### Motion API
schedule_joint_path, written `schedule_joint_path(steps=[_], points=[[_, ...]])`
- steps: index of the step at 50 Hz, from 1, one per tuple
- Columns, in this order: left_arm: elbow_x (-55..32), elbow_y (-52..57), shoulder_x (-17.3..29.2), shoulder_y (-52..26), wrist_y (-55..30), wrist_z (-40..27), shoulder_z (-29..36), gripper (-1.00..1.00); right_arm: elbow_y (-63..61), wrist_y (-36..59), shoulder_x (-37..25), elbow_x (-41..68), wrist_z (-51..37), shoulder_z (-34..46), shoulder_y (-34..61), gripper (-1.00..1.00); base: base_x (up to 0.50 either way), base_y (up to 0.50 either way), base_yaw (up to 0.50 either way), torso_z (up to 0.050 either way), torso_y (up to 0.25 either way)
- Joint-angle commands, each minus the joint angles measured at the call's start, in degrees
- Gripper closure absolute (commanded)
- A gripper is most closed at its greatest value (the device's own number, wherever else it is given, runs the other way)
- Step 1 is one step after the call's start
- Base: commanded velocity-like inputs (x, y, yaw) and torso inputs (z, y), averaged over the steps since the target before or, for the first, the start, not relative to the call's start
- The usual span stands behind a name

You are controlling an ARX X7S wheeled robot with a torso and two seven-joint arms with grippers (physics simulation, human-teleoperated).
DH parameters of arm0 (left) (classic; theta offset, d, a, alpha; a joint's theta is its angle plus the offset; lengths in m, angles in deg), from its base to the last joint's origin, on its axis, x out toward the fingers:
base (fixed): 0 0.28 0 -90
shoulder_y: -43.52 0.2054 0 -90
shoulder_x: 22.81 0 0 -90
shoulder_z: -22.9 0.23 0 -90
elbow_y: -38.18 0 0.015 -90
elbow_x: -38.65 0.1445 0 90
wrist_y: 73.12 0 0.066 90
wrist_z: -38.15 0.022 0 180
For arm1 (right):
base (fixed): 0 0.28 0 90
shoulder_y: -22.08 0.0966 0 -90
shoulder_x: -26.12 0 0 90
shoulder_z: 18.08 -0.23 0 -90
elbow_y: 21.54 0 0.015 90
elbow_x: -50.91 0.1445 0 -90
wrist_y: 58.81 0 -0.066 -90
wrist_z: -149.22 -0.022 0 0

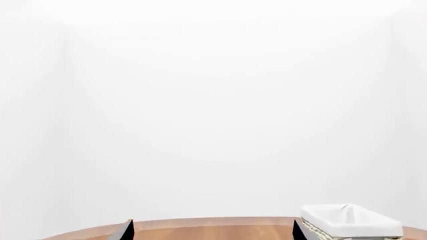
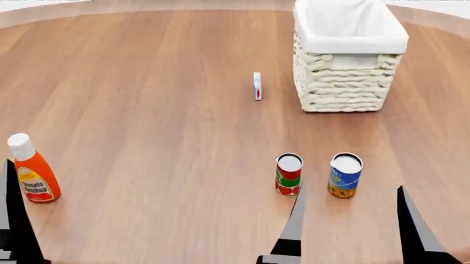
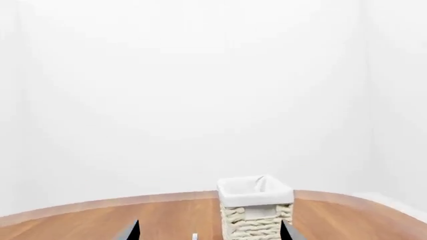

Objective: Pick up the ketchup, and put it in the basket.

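Brown wooden table (image 2: 162, 110): orange-red ketchup bottle with white cap (image 2: 32, 169) upright near its left edge, cream wicker basket (image 2: 347, 77) far-right. Right gripper (image 2: 351, 225) spread wide; left gripper (image 1: 213, 231) spread too.

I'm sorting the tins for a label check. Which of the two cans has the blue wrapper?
The blue can, the one farther toward the robot's right. The can beside it is red and green. Both stand upright with pale tops.

The ketchup (image 2: 32, 171) bottle's yellow label reads "Tomato Ketchup"; the cans' print is too small to read.
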Motion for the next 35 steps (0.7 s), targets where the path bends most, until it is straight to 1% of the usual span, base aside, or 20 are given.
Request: schedule_joint_path(steps=[1, 16, 35], points=[[-9.4, 1.9, 15.2, -5.3, 6.3, -17.0, 9.3, -1.00, -4.2, 1.4, -4.4, 3.4, -5.5, 1.6, 1.1, -1.00, 0.50, 0.00, 0.00, 0.000, 0.000], [-10.2, 1.8, 18.2, -7.1, 8.6, -20.1, 12.4, -1.00, -3.6, 1.4, -7.5, 4.4, -8.8, 4.6, 1.7, -1.00, 0.50, 0.00, 0.00, 0.000, 0.000], [-10.2, 1.6, 19.9, -9.1, 10.1, -22.1, 15.8, -1.00, -3.6, 1.4, -9.3, 5.5, -11.0, 5.7, 2.3, -1.00, 0.50, 0.00, 0.00, 0.000, 0.001]])
